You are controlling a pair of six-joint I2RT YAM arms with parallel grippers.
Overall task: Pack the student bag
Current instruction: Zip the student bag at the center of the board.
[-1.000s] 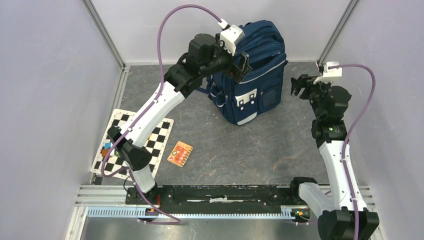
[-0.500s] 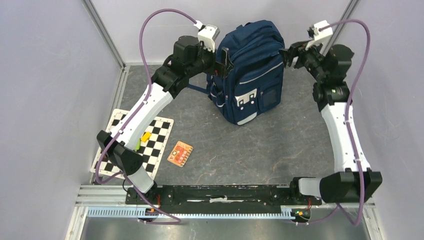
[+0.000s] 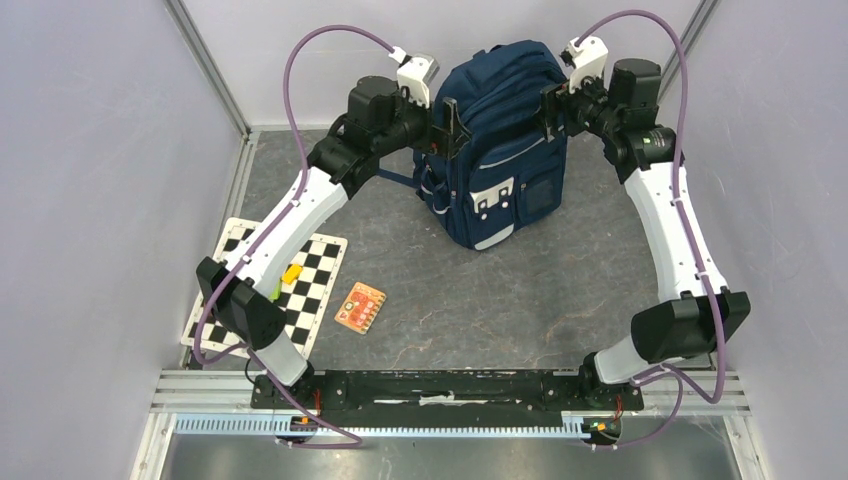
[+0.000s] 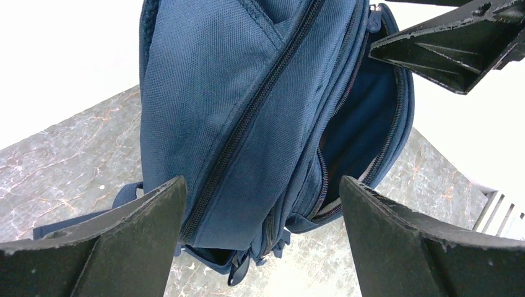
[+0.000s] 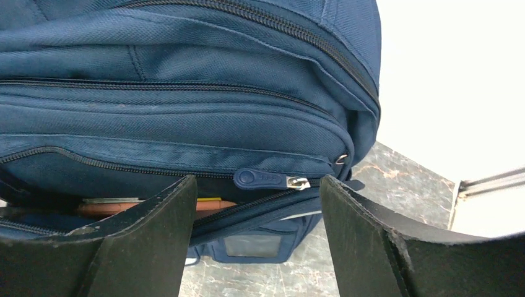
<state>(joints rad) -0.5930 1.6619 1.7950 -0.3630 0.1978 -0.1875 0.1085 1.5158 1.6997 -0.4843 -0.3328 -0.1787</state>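
Student bag point(image 3: 500, 160) stands upright at far centre of the table point(image 3: 560, 290), flanked by left gripper point(image 3: 447, 122) and right gripper point(image 3: 553, 108), both with jaws apart and empty; zip pull point(image 5: 263, 179) lies straight ahead of the right one, the nearer, its zip running crosswise; pocket contents mostly hidden.

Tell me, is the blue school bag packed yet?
Not yet. The navy fabric backpack stands with a pocket unzipped and something orange inside. The open left gripper and right gripper flank its top, holding nothing. The orange card and chequered board lie unpacked.
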